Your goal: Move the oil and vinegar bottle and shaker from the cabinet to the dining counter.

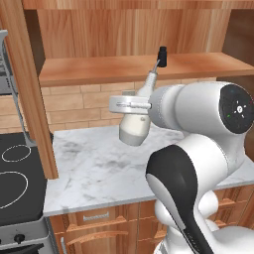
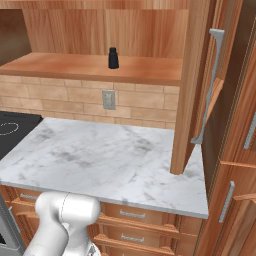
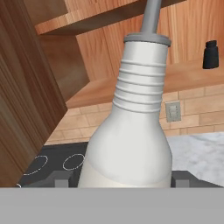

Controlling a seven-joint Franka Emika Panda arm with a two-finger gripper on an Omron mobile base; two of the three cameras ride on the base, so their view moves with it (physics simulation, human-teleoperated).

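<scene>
My gripper (image 1: 130, 105) is shut on the oil and vinegar bottle (image 1: 134, 128), a pale pear-shaped bottle held tilted in the air above the short marble worktop, its spout pointing up toward the shelf. In the hand view the bottle (image 3: 131, 140) rises between the two dark fingertips (image 3: 57, 178) of the gripper (image 3: 120, 180). The small black shaker (image 1: 161, 55) (image 2: 113, 58) (image 3: 211, 54) stands upright on the plank shelf of the open cabinet (image 1: 99, 69) (image 2: 75, 67), behind and above the bottle. The dining counter is out of view.
The marble worktop (image 1: 94, 168) (image 2: 110, 155) lies under the shelf, against a brick backsplash with an outlet (image 2: 108, 99). A black stove (image 1: 15, 183) sits to its left. Open cabinet doors (image 1: 27, 89) (image 2: 197, 85) hang at both sides. Wooden drawers (image 2: 130, 215) are below.
</scene>
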